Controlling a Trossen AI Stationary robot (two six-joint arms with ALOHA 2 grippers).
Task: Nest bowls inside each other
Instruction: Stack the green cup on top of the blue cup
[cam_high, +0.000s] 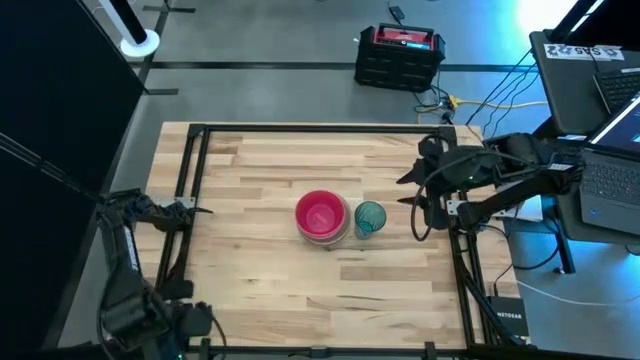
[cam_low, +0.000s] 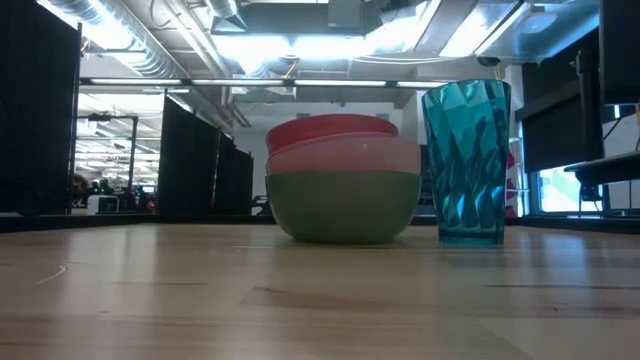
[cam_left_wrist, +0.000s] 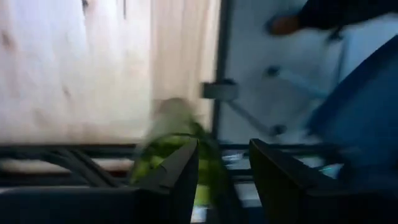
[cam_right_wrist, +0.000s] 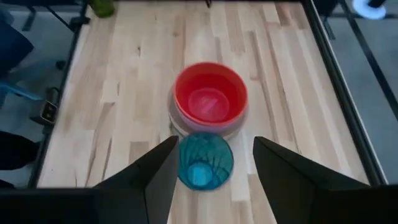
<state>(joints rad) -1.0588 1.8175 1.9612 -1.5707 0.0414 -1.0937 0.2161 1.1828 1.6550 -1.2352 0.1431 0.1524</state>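
A stack of nested bowls (cam_high: 322, 216) rests on its base at the table's middle. In the low view a green bowl (cam_low: 343, 205) is outermost, with a pale pink one (cam_low: 343, 155) and a coral-pink one (cam_low: 335, 128) inside it. A teal faceted cup (cam_high: 370, 217) stands upright just right of the stack. My right gripper (cam_right_wrist: 214, 142) hangs open above the table's right part, tilted down toward the cup and the bowls (cam_right_wrist: 210, 98). My left gripper (cam_left_wrist: 224, 168) is open at the table's left edge. A blurred green patterned cup (cam_left_wrist: 171, 140) shows just beyond its fingers, and I cannot tell whether they touch.
A black metal frame (cam_high: 190, 180) runs along the table's left, far and right edges. A black and red case (cam_high: 400, 55) sits on the floor beyond the far edge. Laptops (cam_high: 600, 110) stand off the right side. Bare wood lies around the stack.
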